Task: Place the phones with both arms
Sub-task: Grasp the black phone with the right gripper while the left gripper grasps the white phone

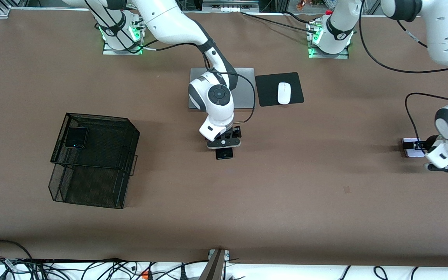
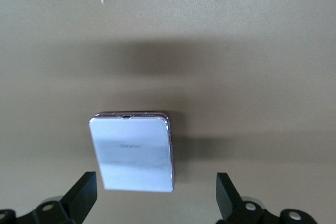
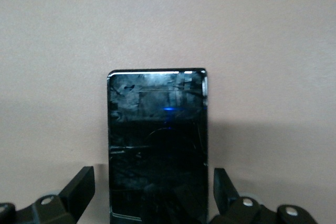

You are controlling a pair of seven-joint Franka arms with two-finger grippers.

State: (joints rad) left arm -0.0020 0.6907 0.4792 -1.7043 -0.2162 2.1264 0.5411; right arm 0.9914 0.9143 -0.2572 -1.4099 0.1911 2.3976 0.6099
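Brown matting (image 1: 247,202) covers the table. At frame centre, the right gripper (image 1: 224,144) straddles the long black slab phone (image 3: 157,145), fingers spread; at the right edge, the left gripper (image 1: 416,147), also spread, brackets the squarish pale lavender flip phone (image 2: 134,150). Best to centre, descend, then pinch the edges squarely. Centre-left, the black wire-mesh tray (image 1: 91,159) holds the squarish black flip phone (image 1: 76,137).

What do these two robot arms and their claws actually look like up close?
Both arms are bulky, rounded white shells with dark grey bands at the joints and black cables looping alongside. The right arm has a round grey disc on its wrist joint, and its base glows green. Each ends in a black two-fingered claw: the right claw and the left claw, with wedge-shaped black fingers.
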